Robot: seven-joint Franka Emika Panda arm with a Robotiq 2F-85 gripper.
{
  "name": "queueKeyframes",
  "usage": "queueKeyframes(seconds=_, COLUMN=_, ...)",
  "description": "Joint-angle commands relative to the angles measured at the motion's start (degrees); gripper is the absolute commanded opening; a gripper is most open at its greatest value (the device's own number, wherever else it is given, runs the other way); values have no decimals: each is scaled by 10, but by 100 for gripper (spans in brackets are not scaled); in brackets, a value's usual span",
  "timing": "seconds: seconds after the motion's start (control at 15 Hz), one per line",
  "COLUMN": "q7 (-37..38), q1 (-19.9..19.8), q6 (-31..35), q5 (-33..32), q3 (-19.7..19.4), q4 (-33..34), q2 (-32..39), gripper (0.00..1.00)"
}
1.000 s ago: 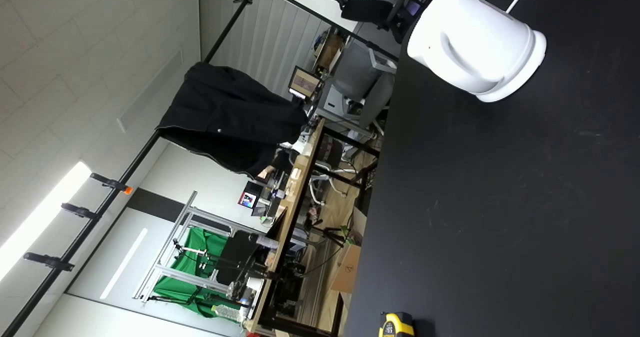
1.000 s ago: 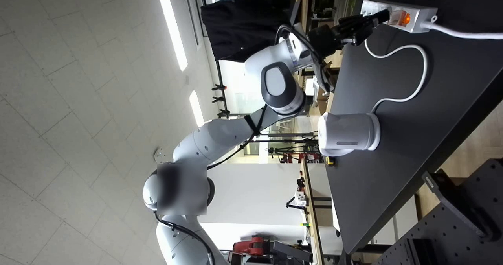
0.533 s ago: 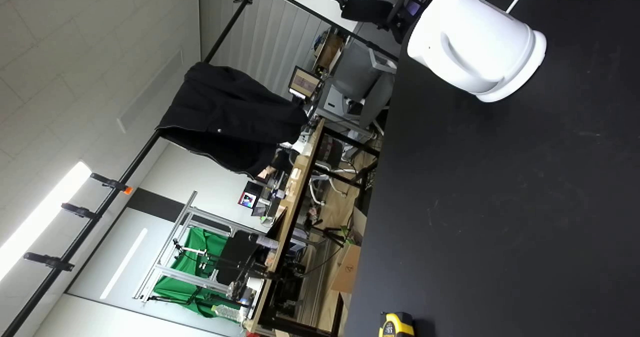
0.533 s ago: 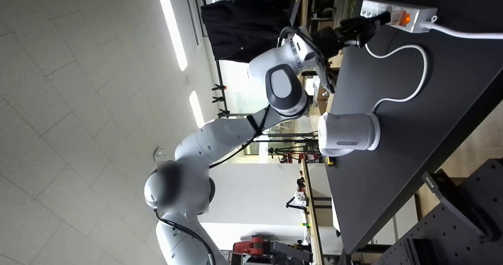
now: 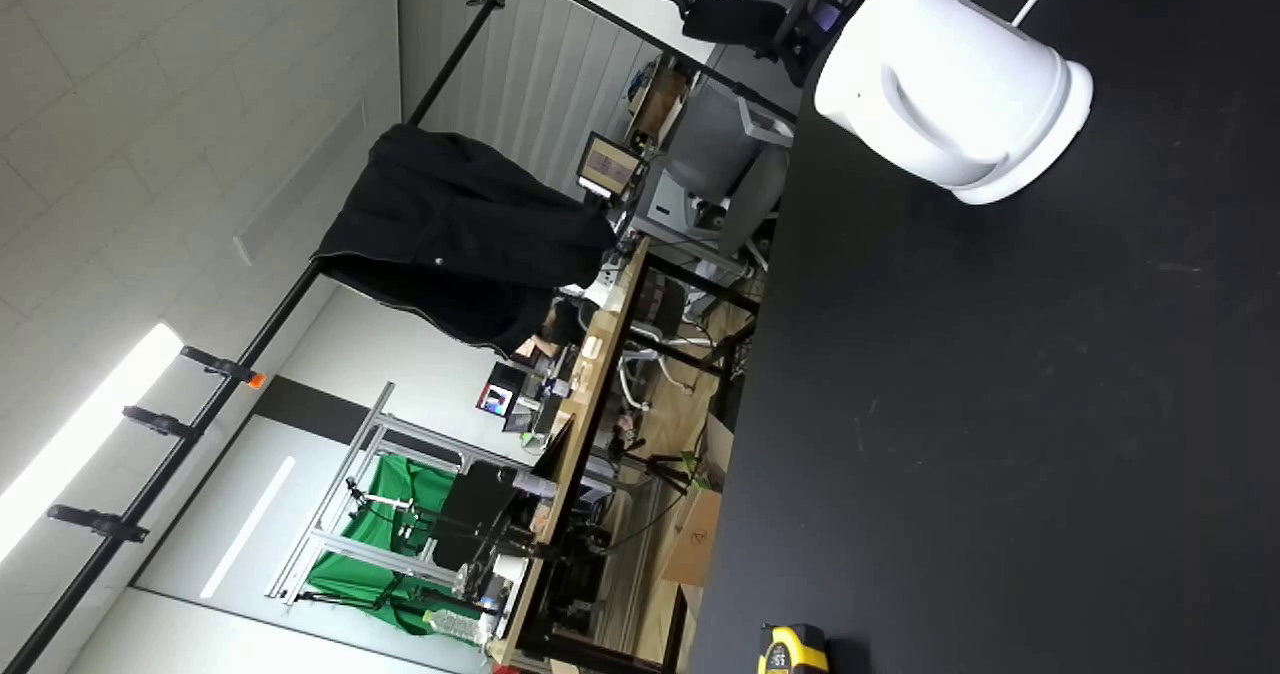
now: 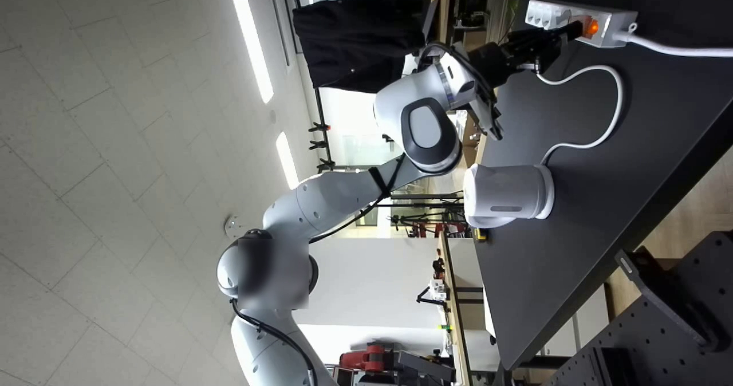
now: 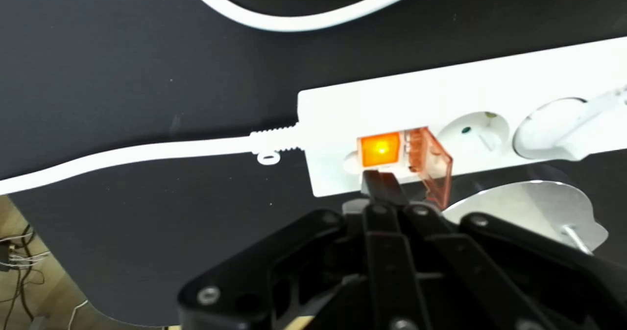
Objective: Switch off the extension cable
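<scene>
- Black, jointed two-fingered gripper [image 7: 384,182]: its fingers are drawn together, the gap very narrow.
- White, oblong plastic extension strip [image 7: 441,90]: directly ahead of the fingertips.
- Orange, glowing, squarish switch [image 7: 381,150] on the strip: just in front of the fingertips; whether they touch it, I cannot tell.
- Clear reddish plastic cover [image 7: 438,176]: raised, just beside the fingertips, with a white plastic plug [image 7: 578,144] seated in the strip farther along that side.
- Thick white cord [image 7: 147,157]: leaves the strip's end on the tool's opposite side.
- Matte black tabletop [image 7: 147,251]: spreads beneath the tool, flecked with pale specks; its rounded corner lies on the cord side, brown floor [image 7: 44,298] past it.
- White rounded kettle [image 6: 507,194]: upright, well apart from the tool, a yellow-and-black tape measure [image 5: 795,649] farther away.
- Pale grey panelled ceiling [image 6: 114,145]: high above the tool, with a bright strip lamp [image 6: 252,39].
- Black cloth [image 5: 450,234] draped over a long black pole [image 5: 270,330]: beyond the tool; a wood-topped bench [image 5: 603,326] and green cloth [image 5: 425,484] show deeper in the room.
</scene>
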Motion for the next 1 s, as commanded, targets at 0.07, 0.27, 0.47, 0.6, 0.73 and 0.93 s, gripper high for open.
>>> queueKeyframes(seconds=0.07, q7=-2, q1=-5, q6=26, q5=20, q3=6, q4=8, q2=14, gripper=0)
queueKeyframes(seconds=0.27, q7=-2, q1=-4, q6=46, q5=30, q3=7, q4=9, q2=26, gripper=0)
queueKeyframes(seconds=0.47, q7=-3, q1=-2, q6=64, q5=39, q3=10, q4=11, q2=38, gripper=0)
queueKeyframes(seconds=0.6, q7=-5, q1=-2, q6=77, q5=48, q3=12, q4=12, q2=44, gripper=0)
queueKeyframes(seconds=0.73, q7=-8, q1=-4, q6=88, q5=57, q3=17, q4=12, q2=49, gripper=0)
queueKeyframes(seconds=0.93, q7=-13, q1=3, q6=103, q5=66, q3=16, q4=9, q2=55, gripper=0)
